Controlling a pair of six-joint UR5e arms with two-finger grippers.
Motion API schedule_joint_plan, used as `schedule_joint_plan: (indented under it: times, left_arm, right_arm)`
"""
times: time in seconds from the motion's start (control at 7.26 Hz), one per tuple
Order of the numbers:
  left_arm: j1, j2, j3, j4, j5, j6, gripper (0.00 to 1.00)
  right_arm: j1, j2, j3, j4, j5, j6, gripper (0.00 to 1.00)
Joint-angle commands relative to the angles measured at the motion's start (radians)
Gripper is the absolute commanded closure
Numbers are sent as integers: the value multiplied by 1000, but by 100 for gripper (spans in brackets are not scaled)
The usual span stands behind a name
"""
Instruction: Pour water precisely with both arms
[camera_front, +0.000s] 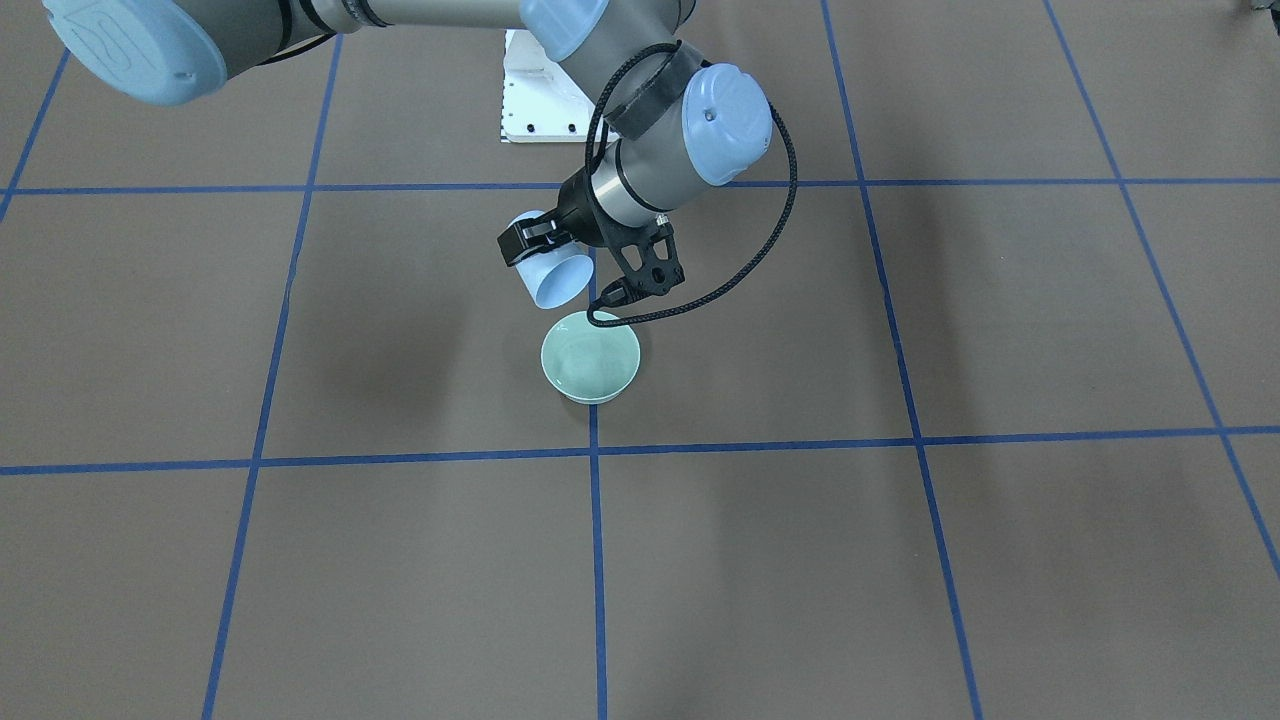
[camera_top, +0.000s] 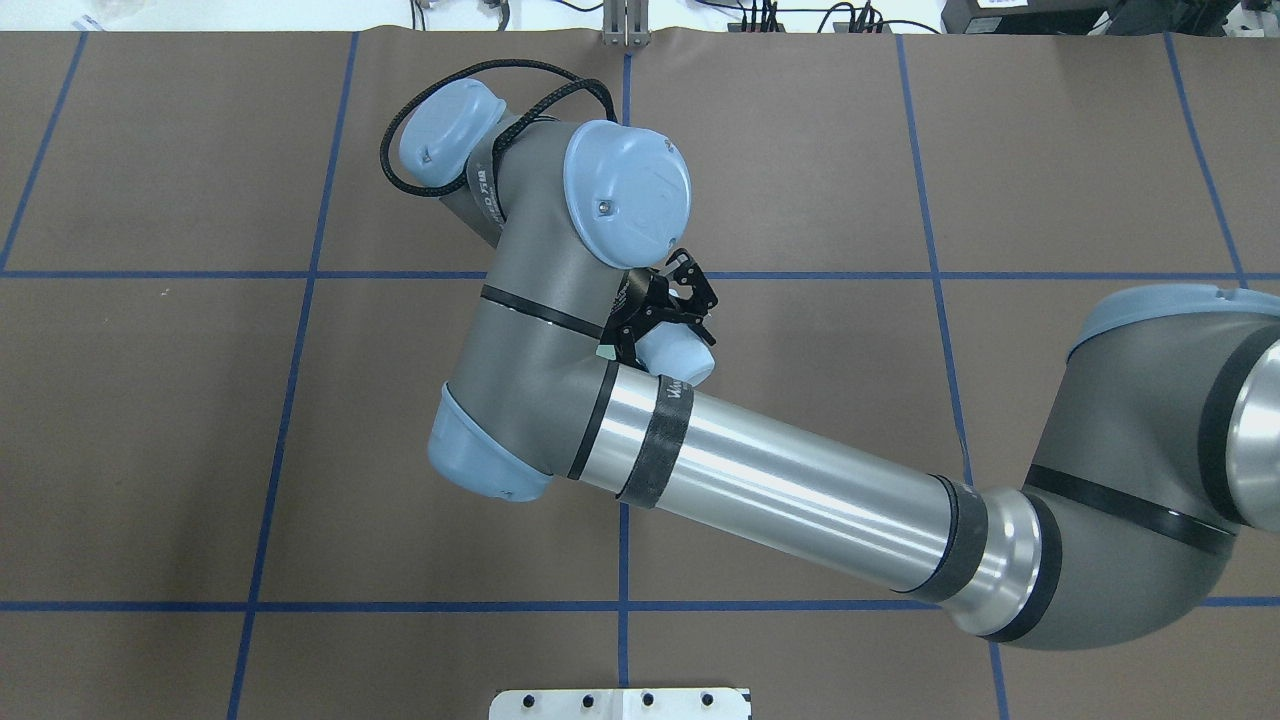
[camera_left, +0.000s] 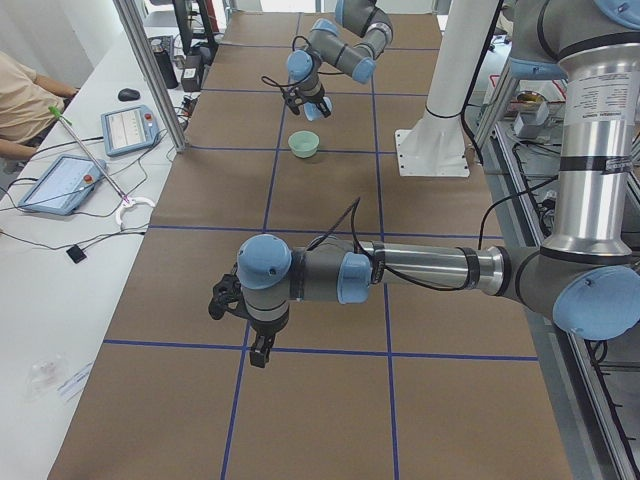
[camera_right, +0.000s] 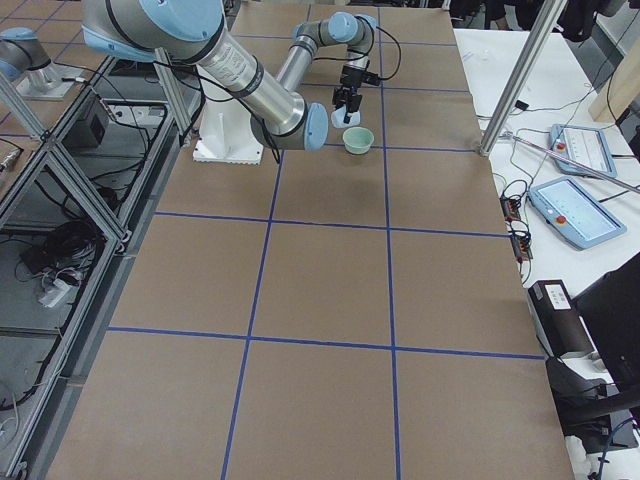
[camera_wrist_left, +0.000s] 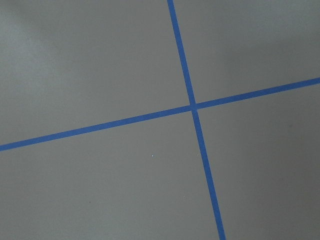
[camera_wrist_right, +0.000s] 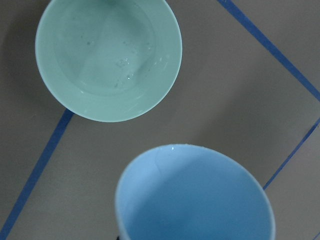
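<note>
My right gripper (camera_front: 533, 240) is shut on a pale blue cup (camera_front: 556, 276) and holds it tilted above the table, just beside a mint-green bowl (camera_front: 590, 357). The right wrist view shows the cup's mouth (camera_wrist_right: 195, 195) next to the bowl (camera_wrist_right: 150, 97). Water (camera_wrist_right: 117, 57) lies in the bowl as faint ripples and small bubbles. I see no ripples inside the cup. From overhead the right arm hides nearly all of the bowl, and the cup (camera_top: 682, 356) shows below the gripper (camera_top: 672, 300). My left gripper (camera_left: 240, 322) hangs over bare table far from the bowl; I cannot tell whether it is open.
The white bolted pedestal (camera_front: 535, 100) stands behind the bowl. Blue tape lines (camera_wrist_left: 192, 107) cross the brown table. Tablets (camera_left: 125, 127) and cables lie on a side table, with metal posts (camera_left: 150, 70) at its edge. A person (camera_left: 20, 105) sits there.
</note>
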Motion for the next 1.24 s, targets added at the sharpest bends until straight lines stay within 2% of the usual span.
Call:
schedule_joint_plan:
  times: [0.0,0.14,0.69,0.83,1.1]
  left_arm:
    - [0,0,0,-2,0,1,0]
    - [0,0,0,-2,0,-1,0]
    - [5,-1,3,-5,-1,1,0]
    - [5,-1,3,-6,-1,1,0]
    - [5,-1,8,-9,-1,2,0]
  right_arm:
    - [37,-29,14,178,11,-2,100]
    - [61,-90,73,280,32,0,100]
    - [127,-393,469,557,40,29,100]
    - [136,-484,521,658,36,81,100]
    - [144,-616,529,876,-22,110,100]
